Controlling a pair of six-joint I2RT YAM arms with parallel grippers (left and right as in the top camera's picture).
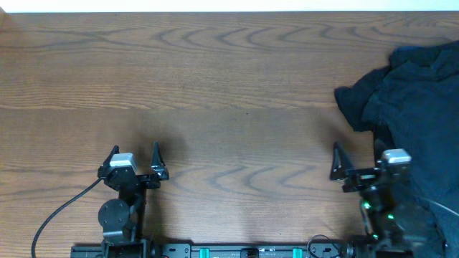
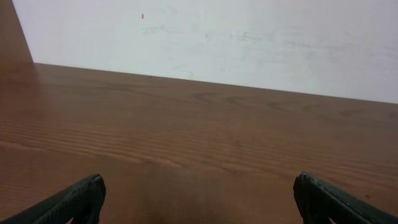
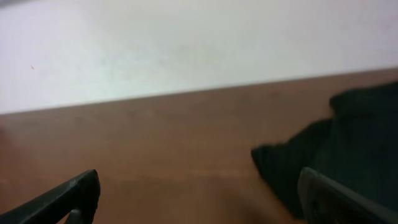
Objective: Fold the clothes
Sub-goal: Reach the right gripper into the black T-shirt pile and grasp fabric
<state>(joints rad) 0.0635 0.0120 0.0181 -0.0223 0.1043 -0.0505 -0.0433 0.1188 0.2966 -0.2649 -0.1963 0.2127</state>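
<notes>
Clothes (image 1: pixel 412 107): dark crumpled heap at the right of the overhead frame on the wooden worktop (image 1: pixel 229 86), cut off by the right edge, folds hard to tell apart. Left pincer (image 1: pixel 135 152), lower left: fingers wide apart over bare wood, holding nothing. Right pincer (image 1: pixel 356 154), lower right: likewise spread and holding nothing, outer finger hard to make out against the dark cloth; its wrist view is blurred.

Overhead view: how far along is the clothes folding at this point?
Nothing looks done: the clothes lie in a crumpled heap at the table's right edge, with no fold visible. Nothing is in hand: the left gripper and right gripper are both open and empty near the front edge, the right one by the heap. Everything is left: pulling a garment out, spreading it, folding it.
</notes>
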